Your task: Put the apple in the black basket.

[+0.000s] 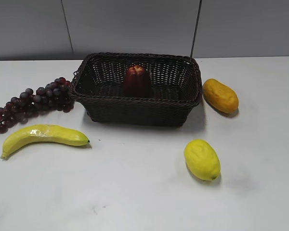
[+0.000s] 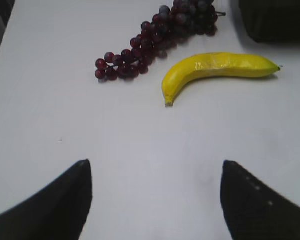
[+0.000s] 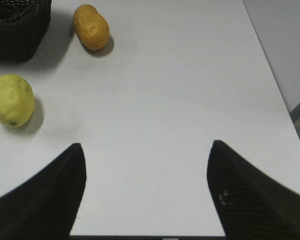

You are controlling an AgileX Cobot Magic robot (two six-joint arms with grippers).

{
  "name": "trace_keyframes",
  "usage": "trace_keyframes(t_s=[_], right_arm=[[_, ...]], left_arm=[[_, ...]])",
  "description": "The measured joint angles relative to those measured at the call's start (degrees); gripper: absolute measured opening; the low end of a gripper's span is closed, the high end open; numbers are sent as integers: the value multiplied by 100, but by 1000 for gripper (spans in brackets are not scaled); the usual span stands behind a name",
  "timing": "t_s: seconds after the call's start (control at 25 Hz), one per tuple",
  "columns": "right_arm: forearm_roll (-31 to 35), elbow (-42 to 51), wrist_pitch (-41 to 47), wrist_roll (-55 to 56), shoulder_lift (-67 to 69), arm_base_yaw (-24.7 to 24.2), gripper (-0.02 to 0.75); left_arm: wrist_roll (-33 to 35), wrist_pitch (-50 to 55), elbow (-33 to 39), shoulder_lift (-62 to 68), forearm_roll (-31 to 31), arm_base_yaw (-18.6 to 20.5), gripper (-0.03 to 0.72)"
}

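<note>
The dark red apple [image 1: 136, 79] stands upright inside the black basket [image 1: 135, 102] at the back middle of the table. A corner of the basket shows at the top right of the left wrist view [image 2: 275, 20] and at the top left of the right wrist view [image 3: 17, 30]. My left gripper [image 2: 155, 167] is open and empty above bare white table, well short of the basket. My right gripper [image 3: 146, 150] is open and empty near the table's front edge. Neither gripper shows in the exterior view.
A banana [image 1: 43, 136] [image 2: 217, 70] and a bunch of dark grapes [image 1: 31, 102] [image 2: 155, 37] lie left of the basket. A lemon [image 1: 202, 159] [image 3: 11, 100] and an orange oblong fruit [image 1: 220, 95] [image 3: 91, 27] lie to its right. The table's right edge [image 3: 277, 95] drops off.
</note>
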Motion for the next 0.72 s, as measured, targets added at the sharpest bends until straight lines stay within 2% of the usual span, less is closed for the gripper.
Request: trace_keyframes(t_s=[0.72], right_arm=[[0,0,0,0,0,0,573]], left_arm=[[-86,12,0,-340,0,0,590]])
